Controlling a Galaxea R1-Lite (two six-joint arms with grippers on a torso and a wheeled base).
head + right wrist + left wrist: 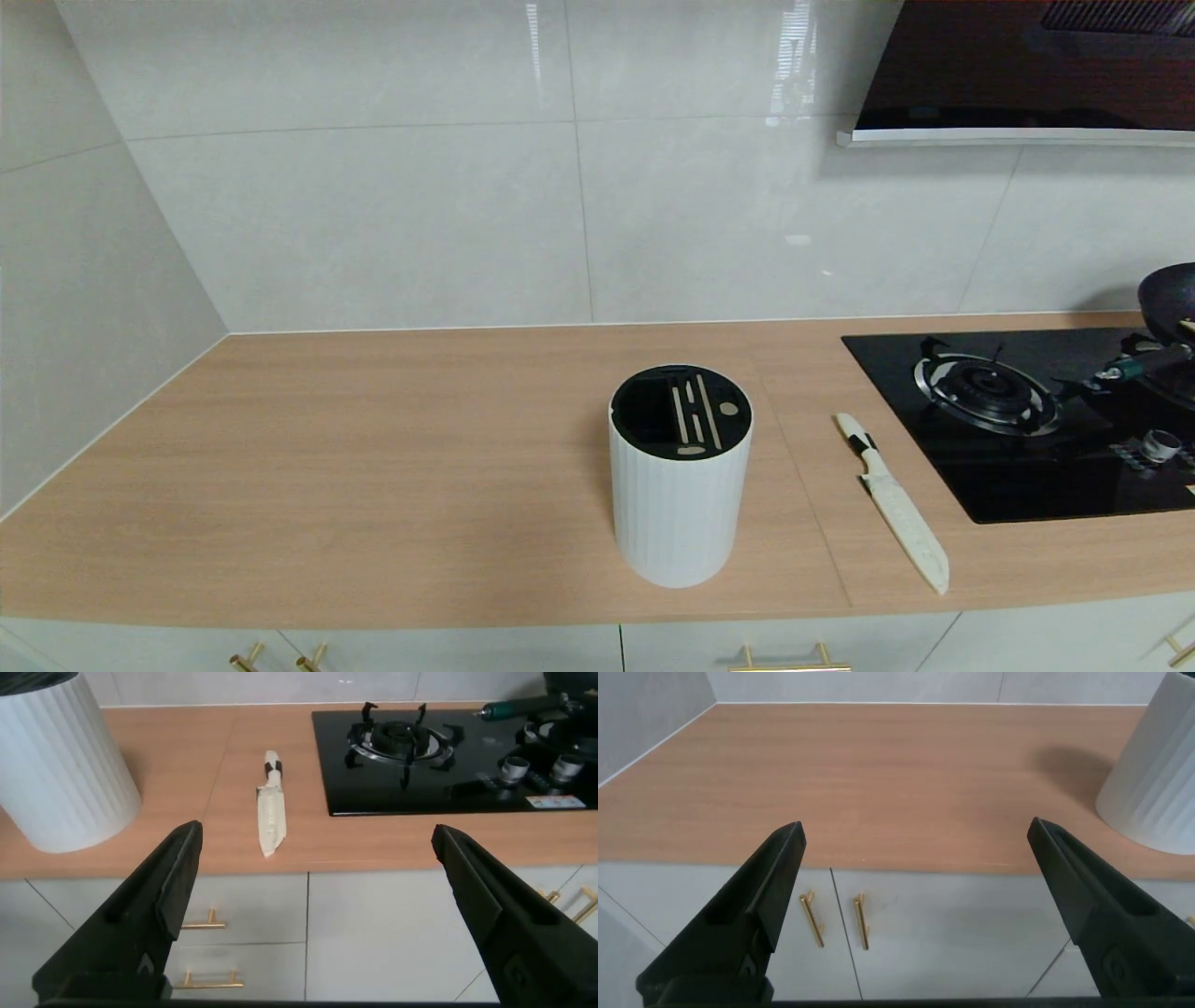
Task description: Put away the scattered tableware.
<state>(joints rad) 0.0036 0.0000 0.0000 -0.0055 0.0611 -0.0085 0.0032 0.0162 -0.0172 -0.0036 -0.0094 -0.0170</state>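
A cream knife (893,503) with a black band on its handle lies flat on the wooden counter (392,467), between the holder and the hob; it also appears in the right wrist view as the knife (271,814). A white ribbed utensil holder (680,474) with a black slotted top stands upright mid-counter, also seen as the holder (58,765) and the holder (1156,775). My left gripper (915,896) is open, held in front of the counter's front edge, left of the holder. My right gripper (313,896) is open too, in front of the cabinet, short of the knife.
A black gas hob (1036,420) with a burner (980,387) takes up the counter's right end, with a dark pan (1172,303) at the far right. Tiled walls close the back and left. Cabinet doors with gold handles (836,919) lie below the counter edge.
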